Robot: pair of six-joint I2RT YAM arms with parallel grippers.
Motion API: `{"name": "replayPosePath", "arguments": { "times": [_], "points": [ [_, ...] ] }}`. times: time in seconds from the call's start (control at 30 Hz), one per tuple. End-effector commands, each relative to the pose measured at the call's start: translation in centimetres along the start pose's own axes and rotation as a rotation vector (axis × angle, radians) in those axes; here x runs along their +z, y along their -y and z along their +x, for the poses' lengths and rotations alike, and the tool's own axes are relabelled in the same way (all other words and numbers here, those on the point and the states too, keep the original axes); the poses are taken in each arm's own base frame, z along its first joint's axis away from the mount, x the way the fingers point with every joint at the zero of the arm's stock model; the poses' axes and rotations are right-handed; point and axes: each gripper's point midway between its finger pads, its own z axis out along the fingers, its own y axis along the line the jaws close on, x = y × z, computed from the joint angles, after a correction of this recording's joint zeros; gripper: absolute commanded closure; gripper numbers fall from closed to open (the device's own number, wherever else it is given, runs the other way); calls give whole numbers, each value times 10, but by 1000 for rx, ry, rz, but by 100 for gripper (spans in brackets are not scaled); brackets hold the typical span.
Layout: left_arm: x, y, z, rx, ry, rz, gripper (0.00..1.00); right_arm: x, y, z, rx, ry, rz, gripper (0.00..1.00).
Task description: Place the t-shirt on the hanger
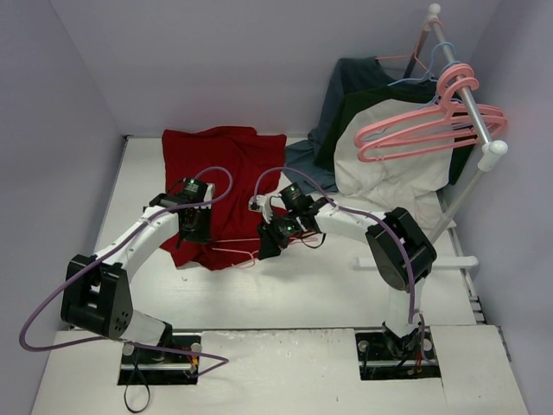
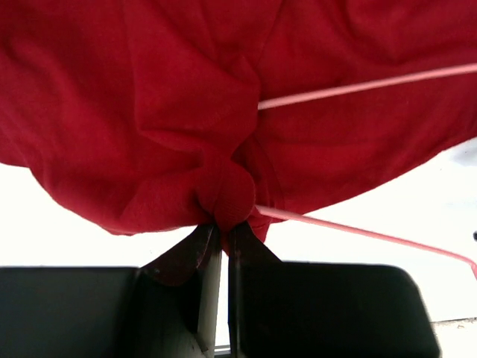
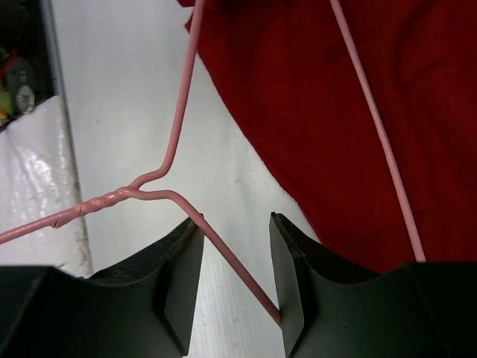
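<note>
The deep-red t-shirt (image 1: 226, 164) is lying rumpled on the white surface (image 1: 294, 294), filling the upper left-centre of the overhead view, with its lower edge bunching toward the middle of the frame. The left hand (image 2: 224, 233) is reaching onto that lower part and is clenching a fold of the red cloth. In the left wrist view its two dark fingers are pressing together at the bottom centre, with a knot of fabric gathering just above their tips. The salmon-pink wire hanger (image 3: 176, 134) is lying at the shirt's lower right edge, partly on bare surface and partly against the cloth. In the right wrist view its twisted neck is sitting at centre left, with the stem running off the left edge. One arm is rising to the top of the frame, and another length of wire is crossing the red cloth on the right. The right hand (image 3: 235, 253) is released, its fingers standing apart at the bottom of that view. The hanger's other arm is slanting down through the gap toward the right-hand finger; whether it is touching that finger I cannot tell. At the upper right of the overhead view a white rack (image 1: 467, 97) is carrying a bunch of pink hangers (image 1: 432, 130), a thin blue hanger (image 1: 429, 69), a dark blue-grey garment (image 1: 354, 78) and a cream-and-dark-green garment (image 1: 389, 164).
</note>
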Motion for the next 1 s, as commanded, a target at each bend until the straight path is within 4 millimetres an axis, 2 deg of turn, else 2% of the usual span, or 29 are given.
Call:
{"name": "replayPosePath", "arguments": {
  "times": [0.0, 0.13, 0.17, 0.23, 0.3, 0.5, 0.67, 0.87, 0.97],
  "points": [
    [3, 6, -14, -7, 43, 29, 100, -11, 11, -38, -132, 58, 135, 63],
    [5, 10, -18, -6, 41, 43, 100, -11, 7, -54, -199, 68, 206, 67],
    [6, 11, -19, -4, 39, 45, 100, -12, 5, -59, -213, 76, 214, 71],
    [4, 12, -23, 0, 46, 50, 100, -17, 2, -72, -240, 103, 237, 85],
    [2, 14, -25, 4, 51, 58, 100, -22, -3, -85, -259, 130, 248, 91],
    [-4, 15, -35, 20, 82, 63, 100, -38, -15, -119, -292, 205, 261, 92],
    [-6, 16, -40, 32, 92, 65, 100, -39, -11, -124, -280, 212, 283, 96],
    [-25, 15, -54, 40, 166, 63, 100, -40, -4, -118, -269, 202, 324, 100],
    [-22, 15, -57, 44, 161, 59, 100, -37, -5, -114, -272, 198, 309, 100]
  ]
}}
